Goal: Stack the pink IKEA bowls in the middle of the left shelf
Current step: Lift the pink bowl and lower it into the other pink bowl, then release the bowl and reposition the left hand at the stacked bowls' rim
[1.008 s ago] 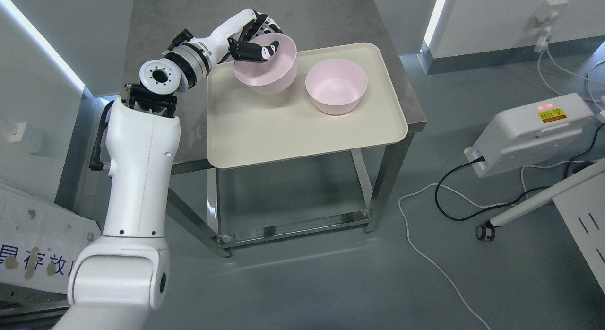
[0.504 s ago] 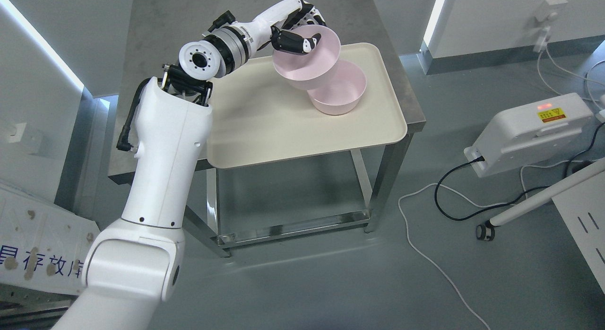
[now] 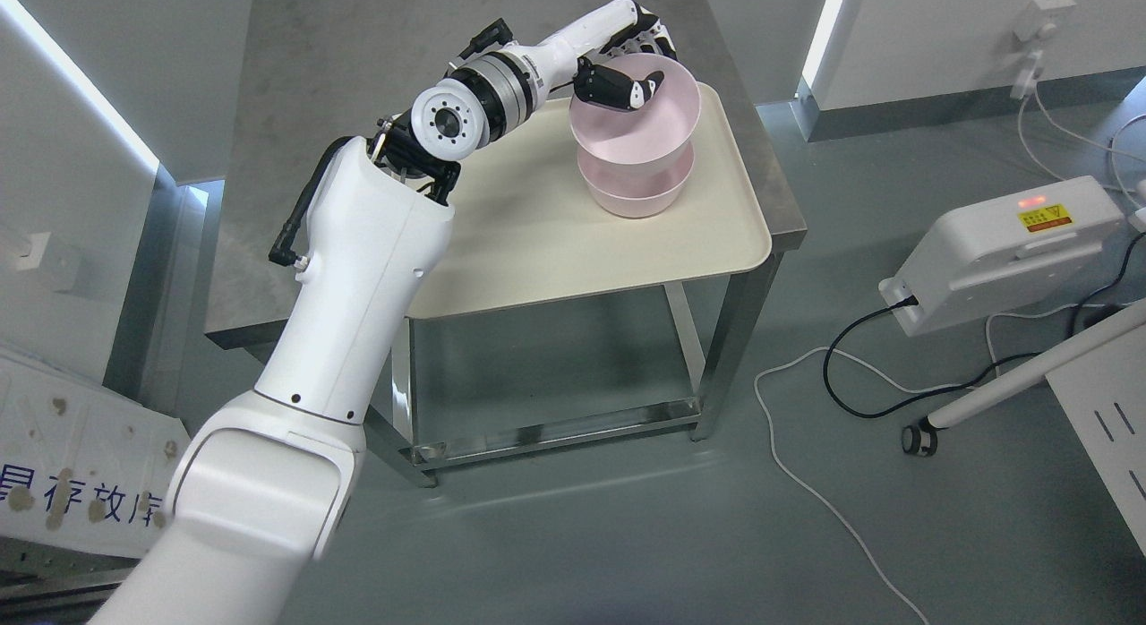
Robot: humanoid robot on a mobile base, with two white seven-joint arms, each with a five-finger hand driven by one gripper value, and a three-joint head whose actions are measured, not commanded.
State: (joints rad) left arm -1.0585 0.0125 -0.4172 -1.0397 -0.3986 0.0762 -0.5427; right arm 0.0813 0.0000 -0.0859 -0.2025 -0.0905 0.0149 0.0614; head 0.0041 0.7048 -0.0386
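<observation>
My left hand is shut on the far rim of a pink bowl, thumb inside and fingers behind the wall. That bowl hangs directly over a second pink bowl and is not yet in it. The lower bowl rests on the right part of a cream tray on a steel table. Only the lower bowl's wall and a strip of its rim show. My left arm reaches from the lower left across the tray. The right arm is out of view.
The tray overhangs the table's front edge. On the floor to the right lie a white box with a lit red lamp, black and white cables, and a white leg on a caster. A printed white panel leans at lower left.
My left hand carried the held bowl to the right, from over the tray's left-middle to directly above the second bowl.
</observation>
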